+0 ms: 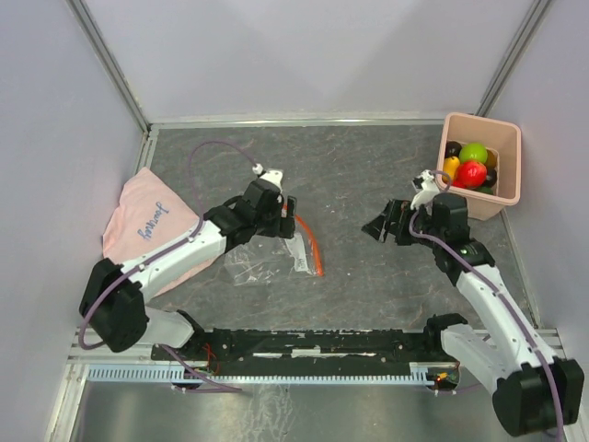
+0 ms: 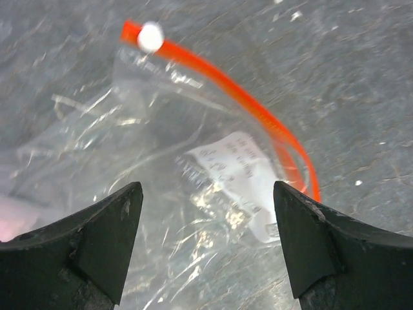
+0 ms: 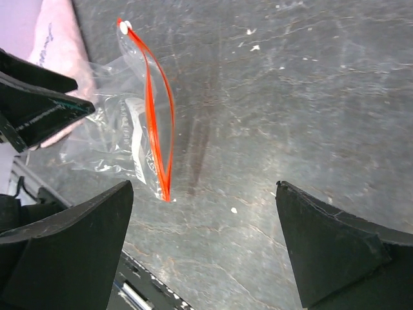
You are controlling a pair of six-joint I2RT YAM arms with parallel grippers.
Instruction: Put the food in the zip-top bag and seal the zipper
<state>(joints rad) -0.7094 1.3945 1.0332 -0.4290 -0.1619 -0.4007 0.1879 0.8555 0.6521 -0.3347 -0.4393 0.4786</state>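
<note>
- Your left gripper (image 2: 206, 194) is hanging over the zip-top bag (image 2: 161, 148), jaws apart, gripping nothing; your right gripper (image 1: 391, 226) is gaping empty too.
- The bag is lying flat beside the pink cloth (image 1: 147, 221); the food (image 1: 471, 166) is sitting in the pink bin (image 1: 511, 175), well apart.
- You are risking pinching both film layers together (the zipper (image 2: 239, 90) looks barely parted) and dragging the bag along.
- The scuffed grey table (image 1: 368, 166) is looking slick; pale walls (image 1: 322, 55) are closing it in.
</note>
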